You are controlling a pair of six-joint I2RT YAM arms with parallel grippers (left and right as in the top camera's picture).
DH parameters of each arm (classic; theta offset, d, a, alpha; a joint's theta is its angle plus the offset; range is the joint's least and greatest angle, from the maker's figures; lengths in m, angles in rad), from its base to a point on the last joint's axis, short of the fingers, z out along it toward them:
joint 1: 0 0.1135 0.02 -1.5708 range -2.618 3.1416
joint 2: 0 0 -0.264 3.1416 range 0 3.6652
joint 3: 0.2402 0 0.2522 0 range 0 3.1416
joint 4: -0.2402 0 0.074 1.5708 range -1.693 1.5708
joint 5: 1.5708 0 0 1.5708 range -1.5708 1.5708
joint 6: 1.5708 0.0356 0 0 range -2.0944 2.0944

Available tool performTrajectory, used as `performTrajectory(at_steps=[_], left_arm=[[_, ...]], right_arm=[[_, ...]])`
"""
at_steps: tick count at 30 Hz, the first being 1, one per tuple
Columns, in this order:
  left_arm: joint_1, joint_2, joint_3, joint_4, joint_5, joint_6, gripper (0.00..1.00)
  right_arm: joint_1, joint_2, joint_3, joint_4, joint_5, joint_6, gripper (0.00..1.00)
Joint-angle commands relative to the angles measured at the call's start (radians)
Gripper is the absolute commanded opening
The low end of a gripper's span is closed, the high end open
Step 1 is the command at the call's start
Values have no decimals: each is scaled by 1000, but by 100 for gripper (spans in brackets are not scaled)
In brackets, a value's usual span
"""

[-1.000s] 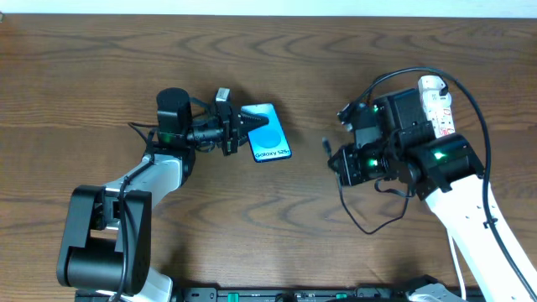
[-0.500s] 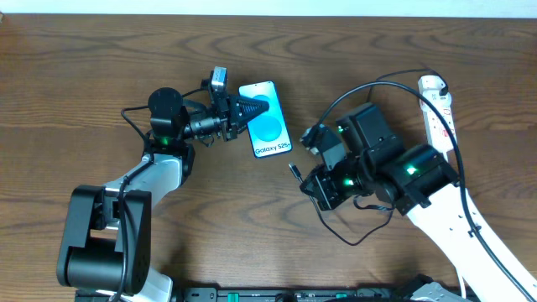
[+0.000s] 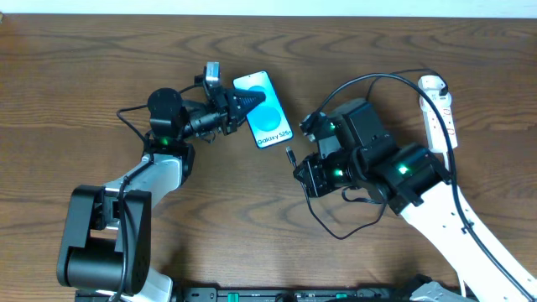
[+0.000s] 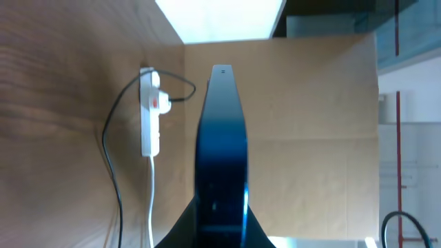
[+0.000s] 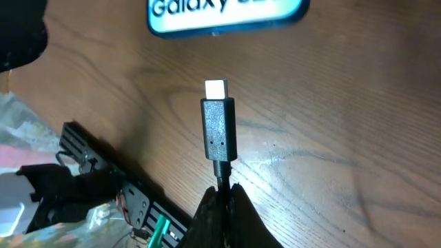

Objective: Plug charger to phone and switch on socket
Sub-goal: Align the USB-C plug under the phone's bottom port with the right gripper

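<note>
Setting: robotics lab bench. Evidence: wood-grain table (image 3: 252,243) w/ left arm (image 3: 109,226) at 7 o'clock, right arm (image 3: 457,222) at 5 o'clock; cardboard screen (image 4: 317,103) in bkgd.

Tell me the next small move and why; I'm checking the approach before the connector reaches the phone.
Probably ease the right end effector straight forward. It is shut on the charger just behind its tip, which points at the near end of the phone across a gap. The left end effector grips the phone's side.

Left arm (image 3: 159,172), right arm (image 3: 445,205): white links, black joints, green lights.
</note>
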Motion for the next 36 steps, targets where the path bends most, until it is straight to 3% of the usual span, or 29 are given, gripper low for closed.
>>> performTrajectory(at_steps=[1,12,36], left_arm=[[3,-7,24,15,-55,2,7],[3,-7,24,86,-25,-40,8],[3,-7,24,84,11,-40,7]], right_arm=[[16,21,-5,10,13,37,1],[47,63,-5,65,48,33,1],[48,63,-5,113,66,32,1]])
